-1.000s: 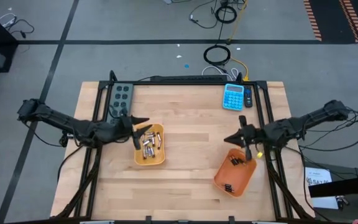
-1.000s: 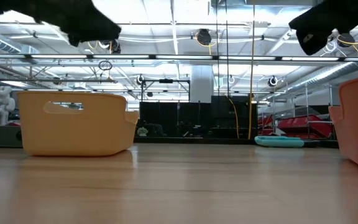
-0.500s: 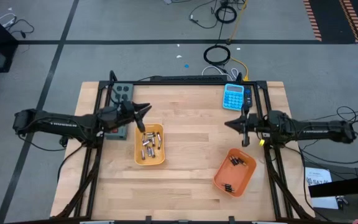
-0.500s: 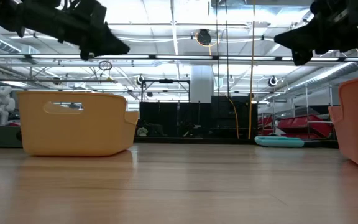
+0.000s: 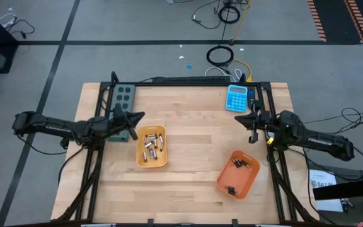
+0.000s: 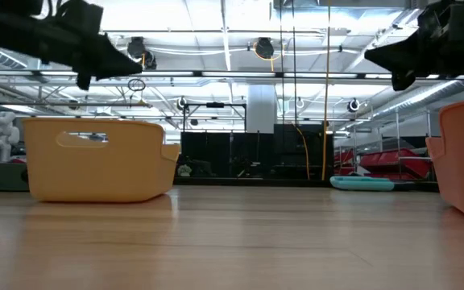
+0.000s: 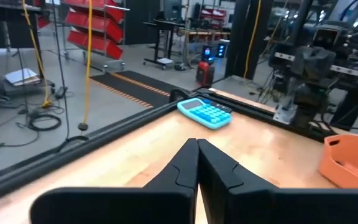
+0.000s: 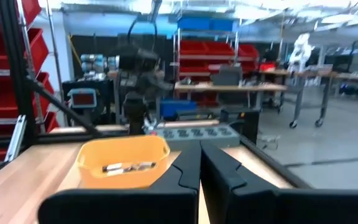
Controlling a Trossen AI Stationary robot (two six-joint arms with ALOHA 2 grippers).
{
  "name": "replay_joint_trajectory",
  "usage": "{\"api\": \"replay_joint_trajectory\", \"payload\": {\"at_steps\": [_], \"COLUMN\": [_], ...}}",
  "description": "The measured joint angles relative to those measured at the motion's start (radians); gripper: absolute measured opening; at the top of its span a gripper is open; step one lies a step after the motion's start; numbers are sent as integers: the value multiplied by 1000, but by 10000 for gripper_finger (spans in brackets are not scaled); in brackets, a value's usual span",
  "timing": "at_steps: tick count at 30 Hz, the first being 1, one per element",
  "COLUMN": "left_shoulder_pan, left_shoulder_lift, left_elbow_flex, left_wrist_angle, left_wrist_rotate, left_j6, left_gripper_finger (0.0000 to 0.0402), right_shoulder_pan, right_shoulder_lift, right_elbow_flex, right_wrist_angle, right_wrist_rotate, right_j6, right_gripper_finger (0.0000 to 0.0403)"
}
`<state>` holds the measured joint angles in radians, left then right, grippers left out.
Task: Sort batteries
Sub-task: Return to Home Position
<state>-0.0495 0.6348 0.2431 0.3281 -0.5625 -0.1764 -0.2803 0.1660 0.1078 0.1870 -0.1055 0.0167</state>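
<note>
Nearest, by the near right corner of the table (image 5: 194, 157), lies the orange bin (image 5: 246, 178), set at a slant; in it are the dark batteries (image 5: 239, 164), in two small clusters. Farther in and left of the middle stands the yellow bin (image 5: 152, 163), square to the edges; it holds the silver batteries (image 5: 150, 146), heaped together. Each kind is in its own bin and I see none loose on the wood, so the sorting looks done.

Beyond the bins hang the two arms, both raised off the table; the left gripper (image 7: 197, 144) is over the left edge, just past the yellow bin's far left corner; the right gripper (image 8: 200, 149) is over the right edge, beyond the orange bin. Each has its fingers pressed together on nothing; with no battery left to carry, that reads as a resting pose, held out at the sides so the bins stay unobstructed.

Along the far edge sit the calculator (image 5: 236, 98), toward the right, and the button box (image 5: 122, 96), at the left corner; both lie apart from the bins.
</note>
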Motion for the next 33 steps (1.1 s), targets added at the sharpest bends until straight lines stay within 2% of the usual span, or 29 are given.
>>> {"api": "replay_joint_trajectory", "payload": {"at_steps": [5, 12, 21, 26, 33], "left_shoulder_pan": [-33, -95, -129, -130, -130], "left_shoulder_lift": [-30, -56, -79, -79, -79], "left_elbow_flex": [-70, -108, -135, -135, -144], "left_wrist_angle": [68, 55, 31, -48, -129], "left_wrist_rotate": [-19, -129, -155, -174, -195], "left_j6": [-28, -28, -29, -82, -177], "left_gripper_finger": [11, 11, 10, 10, 10], "right_shoulder_pan": [-17, -22, -22, -22, -22], "right_shoulder_lift": [-70, -166, -161, -161, -161], "right_elbow_flex": [0, -49, -94, -94, -94], "right_wrist_angle": [-29, -64, -68, -129, -93], "right_wrist_rotate": [3, 12, 55, 53, 61], "right_j6": [-9, -30, -97, -59, -17], "right_gripper_finger": [0, 0, 0, 0, 0]}}
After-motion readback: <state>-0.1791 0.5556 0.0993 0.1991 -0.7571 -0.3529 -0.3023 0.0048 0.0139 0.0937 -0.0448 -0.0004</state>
